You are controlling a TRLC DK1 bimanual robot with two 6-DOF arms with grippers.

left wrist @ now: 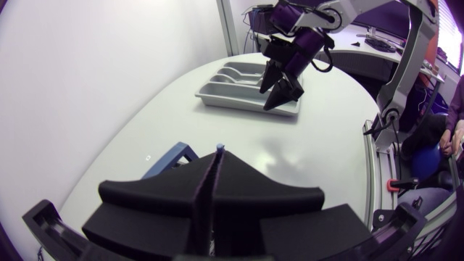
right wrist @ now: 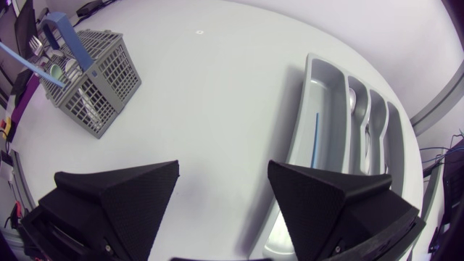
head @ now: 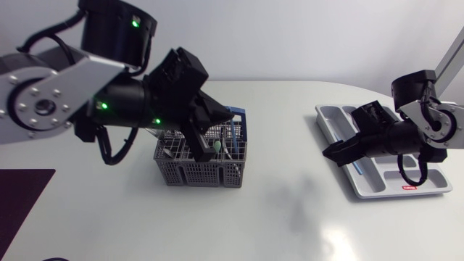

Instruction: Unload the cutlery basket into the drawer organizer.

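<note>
Found left tool (head: 205, 141) pinched shut on a thin blue stick (left wrist: 219, 148), tip poking past the fingertips, above the cutlery basket (head: 199, 174) left of bench (head: 275, 123) centre. Found right tool (right wrist: 223, 185) wide open, empty, over the drawer organizer (head: 322, 110) by the right bench edge. Judged stick light, stiff, smooth, prone to pivot; recommend gripping mid-shaft, lifting straight up.

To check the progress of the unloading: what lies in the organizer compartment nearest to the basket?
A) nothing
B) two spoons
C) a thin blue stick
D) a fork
C: the right wrist view shows a thin blue stick lying lengthwise, alone, in that compartment of the organizer; a spoon lies in the next compartment.
</note>
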